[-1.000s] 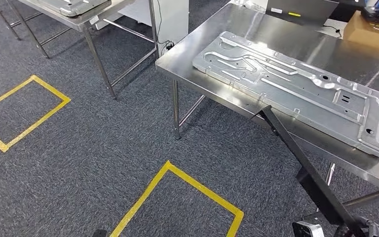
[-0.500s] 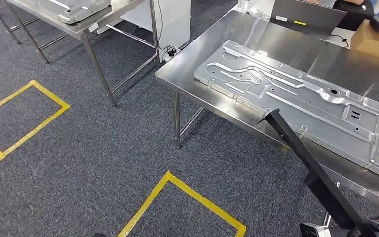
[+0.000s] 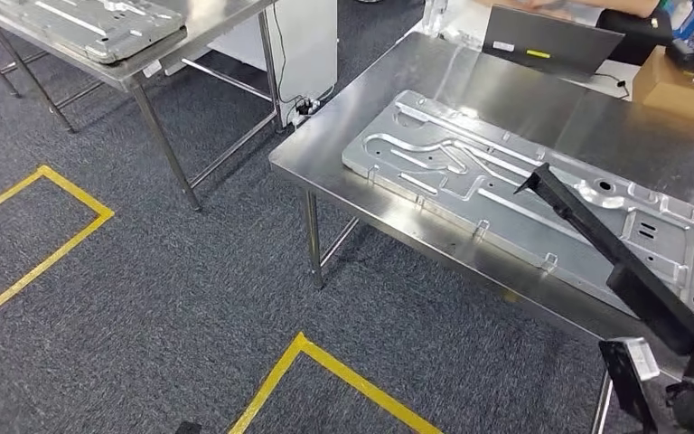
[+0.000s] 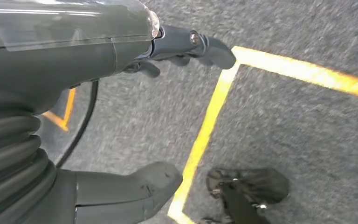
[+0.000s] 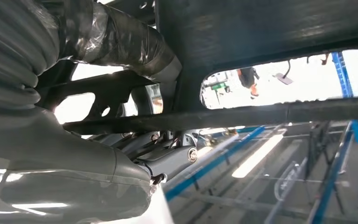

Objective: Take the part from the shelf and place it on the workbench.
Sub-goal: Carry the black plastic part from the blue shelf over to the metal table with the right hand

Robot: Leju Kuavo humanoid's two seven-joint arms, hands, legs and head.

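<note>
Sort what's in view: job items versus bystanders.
Job: black part held by the right hand; workbench.

Bystanders: stamped metal panel, laptop, cardboard box, second table, yellow floor tape.

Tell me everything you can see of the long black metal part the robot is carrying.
The long black metal part is a slim matte bar, tilted. Its pointed tip hangs over the stamped silver sheet-metal panel on the steel workbench; whether it touches is unclear. Its wider lower end runs toward the frame's lower right corner. In the right wrist view the right hand grips a dark frame with cut-out openings.
</note>
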